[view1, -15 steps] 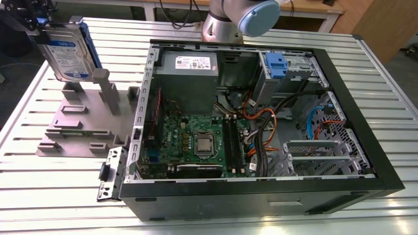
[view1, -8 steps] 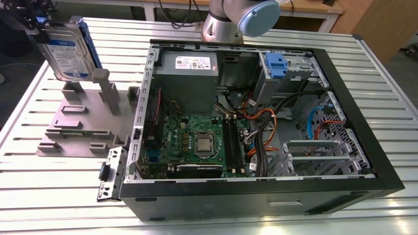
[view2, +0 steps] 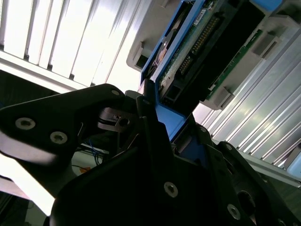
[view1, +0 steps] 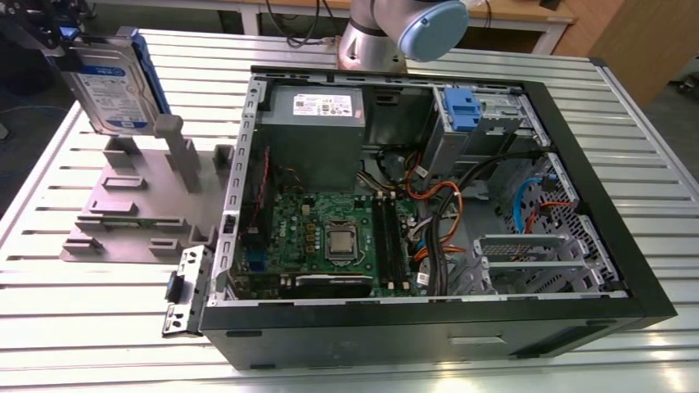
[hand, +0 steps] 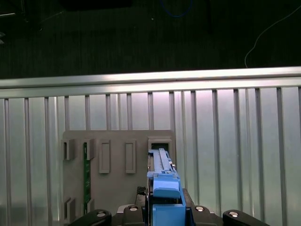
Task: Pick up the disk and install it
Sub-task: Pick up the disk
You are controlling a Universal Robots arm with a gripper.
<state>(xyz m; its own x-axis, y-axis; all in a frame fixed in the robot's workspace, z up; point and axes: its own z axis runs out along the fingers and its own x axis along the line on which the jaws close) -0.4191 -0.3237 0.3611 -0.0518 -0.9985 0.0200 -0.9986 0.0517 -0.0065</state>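
Though the exterior view's edge cuts off most of the gripper (view1: 62, 38), it clamps the disk (view1: 110, 83) upright over the grey holder (view1: 118, 198); the disk's label print is unreadable.

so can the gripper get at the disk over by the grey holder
Probably yes: the gripper already seems closed on the blue carrier edge of the disk from above. The disk stands upright by the posts of the grey holder, with nothing in between.
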